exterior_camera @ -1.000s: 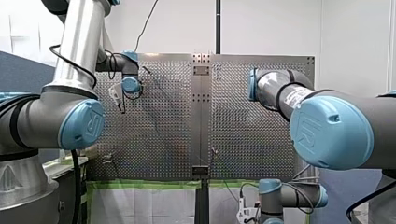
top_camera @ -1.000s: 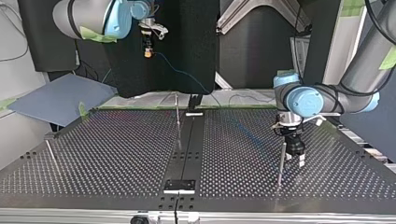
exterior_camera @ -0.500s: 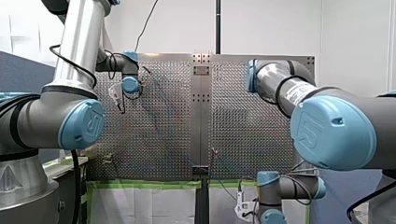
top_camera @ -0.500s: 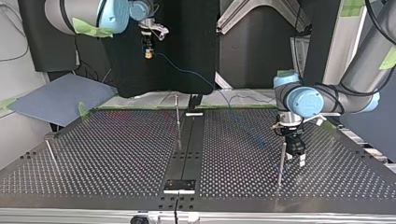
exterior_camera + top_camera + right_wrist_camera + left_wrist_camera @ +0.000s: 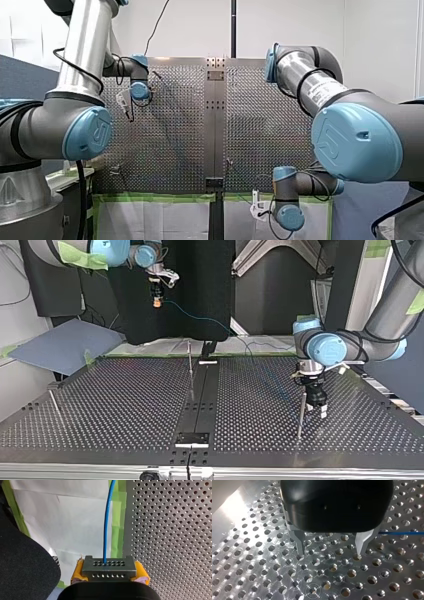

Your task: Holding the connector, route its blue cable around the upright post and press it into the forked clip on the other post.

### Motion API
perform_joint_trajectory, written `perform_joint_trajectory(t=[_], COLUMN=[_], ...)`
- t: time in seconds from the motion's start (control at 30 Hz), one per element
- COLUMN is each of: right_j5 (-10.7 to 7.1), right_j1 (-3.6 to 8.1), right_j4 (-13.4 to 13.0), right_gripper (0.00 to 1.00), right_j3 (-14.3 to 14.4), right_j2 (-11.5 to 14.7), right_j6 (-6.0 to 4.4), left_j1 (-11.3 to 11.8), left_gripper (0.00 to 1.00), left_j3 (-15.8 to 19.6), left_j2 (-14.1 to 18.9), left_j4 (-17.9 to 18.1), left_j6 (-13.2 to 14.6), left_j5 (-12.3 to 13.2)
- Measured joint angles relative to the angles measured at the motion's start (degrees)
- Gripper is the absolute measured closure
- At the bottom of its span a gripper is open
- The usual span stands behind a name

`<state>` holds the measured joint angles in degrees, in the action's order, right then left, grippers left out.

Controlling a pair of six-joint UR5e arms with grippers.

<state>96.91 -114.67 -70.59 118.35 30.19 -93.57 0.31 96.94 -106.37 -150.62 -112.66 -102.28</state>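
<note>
My right end effector (image 5: 157, 297) is hanging high beyond the desk's (image 5: 125, 405) far edge in the top view, closed tight on the connector (image 5: 109, 568), which is sitting squarely between its yellow pads (image 5: 78, 571). The blue cable (image 5: 107, 517) is leaving the connector's face and running straight ahead. From that height it is sloping down toward the desk, probably held up so that the line clears the posts before being swung around one.

My left end effector (image 5: 329, 551) is waiting low over the perforations, metal fingers well apart and gripping nothing, just beside a thin post (image 5: 301, 415). That looks like a spot for guiding the cable, which is passing close by its fingers. A middle post (image 5: 190, 367) is standing well apart from it.

No containers are showing. I cannot make out the forked clip, and the cable is lying in nothing yet.
</note>
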Motion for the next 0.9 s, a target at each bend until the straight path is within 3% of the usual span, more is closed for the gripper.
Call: perform_joint_trajectory(t=[0.2,0.37,0.63,0.9], right_j5=[0.41,0.78,0.45,-1.48], right_j1=[0.32,1.05,2.48,3.28], right_j4=[3.4,4.5,3.1,-0.1], right_gripper=[0.98,0.98,0.98,0.98], right_j3=[1.2,2.4,2.5,2.6], right_j2=[3.4,6.0,10.2,14.0], right_j6=[0.24,0.41,0.14,-0.21], left_j1=[-0.1,-0.1,-0.2,-0.2], left_gripper=[0.01,0.01,0.01,0.01], left_j3=[0.0,0.0,0.0,0.0], left_j2=[0.0,0.0,0.0,0.0], left_j4=[-0.3,-0.6,-0.8,-0.8], left_j6=[0.2,0.6,0.7,0.7], left_j5=[-0.6,-1.0,-1.1,-1.1])
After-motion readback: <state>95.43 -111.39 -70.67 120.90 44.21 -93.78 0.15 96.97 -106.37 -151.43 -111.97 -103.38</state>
